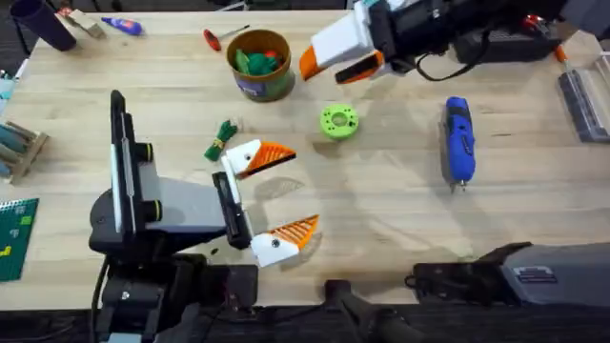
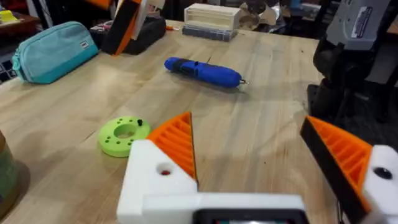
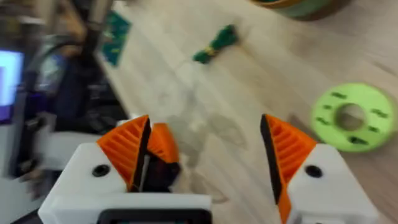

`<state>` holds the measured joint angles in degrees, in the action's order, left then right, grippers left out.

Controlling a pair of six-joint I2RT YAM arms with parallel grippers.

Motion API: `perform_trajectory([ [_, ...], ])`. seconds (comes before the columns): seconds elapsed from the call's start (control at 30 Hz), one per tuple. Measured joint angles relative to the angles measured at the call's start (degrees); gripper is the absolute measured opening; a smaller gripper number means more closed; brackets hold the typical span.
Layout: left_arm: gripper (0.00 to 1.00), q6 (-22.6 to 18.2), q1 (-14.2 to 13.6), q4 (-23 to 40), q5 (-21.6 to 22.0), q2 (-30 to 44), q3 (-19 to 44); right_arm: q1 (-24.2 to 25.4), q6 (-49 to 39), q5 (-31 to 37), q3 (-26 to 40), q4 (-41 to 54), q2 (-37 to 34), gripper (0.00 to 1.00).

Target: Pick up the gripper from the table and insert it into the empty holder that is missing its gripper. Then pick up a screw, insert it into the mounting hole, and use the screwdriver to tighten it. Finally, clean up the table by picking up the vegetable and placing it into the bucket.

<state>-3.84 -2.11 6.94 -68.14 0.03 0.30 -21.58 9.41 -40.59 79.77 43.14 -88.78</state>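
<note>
Step, as I judge it: picking up a screw; the clean-up is still to come, since the vegetable (image 1: 221,140) lies on the table and not in the bucket (image 1: 263,90)
Vegetable, place: left of the lime disc (image 1: 338,121), nearer me than the bucket, just beside the upper orange wedge (image 1: 276,152)
Vegetable, handling: I expect it light and soft, so the leaves will squash and slip; I would pinch across the yellowish band, the firmest part
Right gripper (image 1: 329,69): fingers spread, hovering just right of the bucket, nothing clearly between them
Left gripper (image 2: 247,119): fingers spread wide with bare table between, looking toward the disc and the screwdriver (image 1: 458,138)
Orange fingers: I see no loose one on the table; both white mounts carry one, the second (image 1: 297,229) nearer me
Screwdriver: lying flat, well to the right
Hard to make out: a dark orange shape beside one right finger (held, or merely behind it, I cannot tell); whether any screw is seated; which green things sit in the bucket
</note>
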Motion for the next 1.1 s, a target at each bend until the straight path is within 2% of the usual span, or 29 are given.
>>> perform_trajectory([
  [0.2,0.982,0.0,0.0,0.0,0.0,0.02,0.0,-4.23,-1.79,21.12,1.14,4.55,0.05,0.937],
  [0.37,0.982,0.0,0.0,0.0,0.02,0.0,0.0,-7.35,-4.11,30.67,1.16,6.77,-0.04,0.937],
  [0.93,0.982,0.0,0.0,0.0,0.0,0.0,0.0,-7.85,-9.13,38.31,1.2,9.64,-9.55,0.936],
  [1.1,0.982,0.02,0.0,0.0,0.0,0.0,0.0,-7.85,-10.15,38.87,1.2,9.47,-12.42,0.902],
])
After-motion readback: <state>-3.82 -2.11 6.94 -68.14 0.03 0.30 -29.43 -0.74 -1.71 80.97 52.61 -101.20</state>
